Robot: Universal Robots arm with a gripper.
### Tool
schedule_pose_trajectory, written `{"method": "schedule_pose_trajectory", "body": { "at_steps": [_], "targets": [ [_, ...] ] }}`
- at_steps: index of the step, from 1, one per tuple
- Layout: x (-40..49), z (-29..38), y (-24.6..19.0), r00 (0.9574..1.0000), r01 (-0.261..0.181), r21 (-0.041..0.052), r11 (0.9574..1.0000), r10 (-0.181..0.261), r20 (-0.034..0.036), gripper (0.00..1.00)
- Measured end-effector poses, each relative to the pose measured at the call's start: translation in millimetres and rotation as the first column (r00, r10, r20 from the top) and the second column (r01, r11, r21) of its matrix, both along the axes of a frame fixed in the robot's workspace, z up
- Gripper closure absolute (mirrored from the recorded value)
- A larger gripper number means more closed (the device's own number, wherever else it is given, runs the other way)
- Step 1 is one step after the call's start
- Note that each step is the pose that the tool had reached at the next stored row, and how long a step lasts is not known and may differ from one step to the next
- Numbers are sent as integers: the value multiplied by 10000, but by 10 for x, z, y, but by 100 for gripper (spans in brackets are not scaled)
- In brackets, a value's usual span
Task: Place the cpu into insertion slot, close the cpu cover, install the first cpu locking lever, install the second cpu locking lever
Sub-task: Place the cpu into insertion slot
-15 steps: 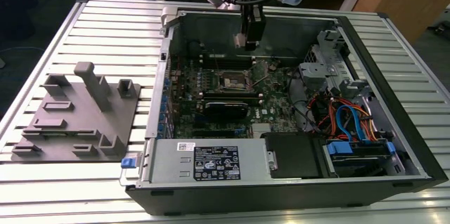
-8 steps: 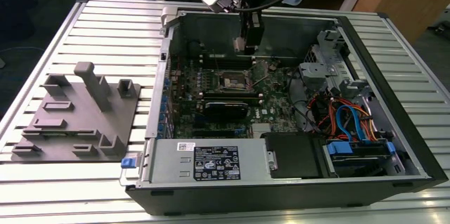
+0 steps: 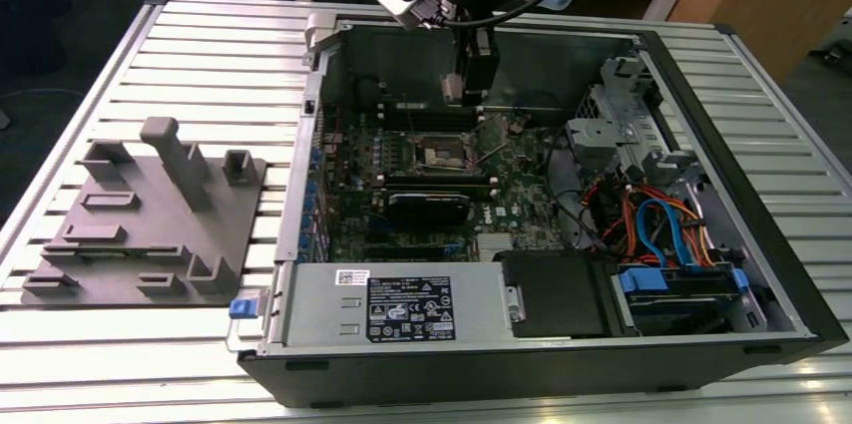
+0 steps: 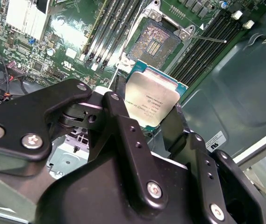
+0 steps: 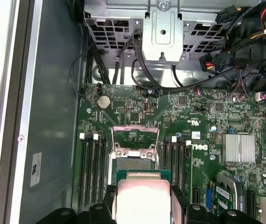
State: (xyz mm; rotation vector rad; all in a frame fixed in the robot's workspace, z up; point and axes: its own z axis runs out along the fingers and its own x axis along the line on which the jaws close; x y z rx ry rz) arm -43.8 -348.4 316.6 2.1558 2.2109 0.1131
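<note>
The cpu (image 4: 151, 99) is a small square chip with a silvery top on a green base, and my gripper (image 4: 149, 106) is shut on its two opposite edges with black fingers (image 4: 118, 100). In the first wrist view the cpu (image 5: 143, 195) hangs in the gripper (image 5: 143, 204) just short of the insertion slot (image 5: 135, 162). The slot (image 4: 154, 44) lies open with bare dark contacts. The cpu cover (image 5: 135, 136) is a silvery frame flipped back beyond the socket. A thin locking lever (image 4: 208, 39) sticks out sideways. In the exterior view the gripper (image 3: 469, 80) hovers inside the case, above and behind the slot (image 3: 440, 151).
Long black memory slots (image 5: 93, 172) flank the socket on both sides. A black block (image 3: 426, 208) sits in front of the socket. A metal drive cage (image 3: 606, 135) and coloured cables (image 3: 652, 224) fill the exterior view's right. A grey fixture (image 3: 147, 214) stands outside the case.
</note>
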Motion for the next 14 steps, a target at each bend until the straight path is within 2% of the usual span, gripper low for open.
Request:
{"method": "schedule_pose_trajectory", "body": {
  "at_steps": [3, 5, 14],
  "targets": [
    [0, -1, 0, 10000, 0, 0, 10000, 0, 0, 46],
    [0, -56, 0, 10000, -1, 0, 10000, 1, 0, 46],
    [0, -75, 0, 10000, 2, -3, 10000, -2, -2, 46]
  ]
}}
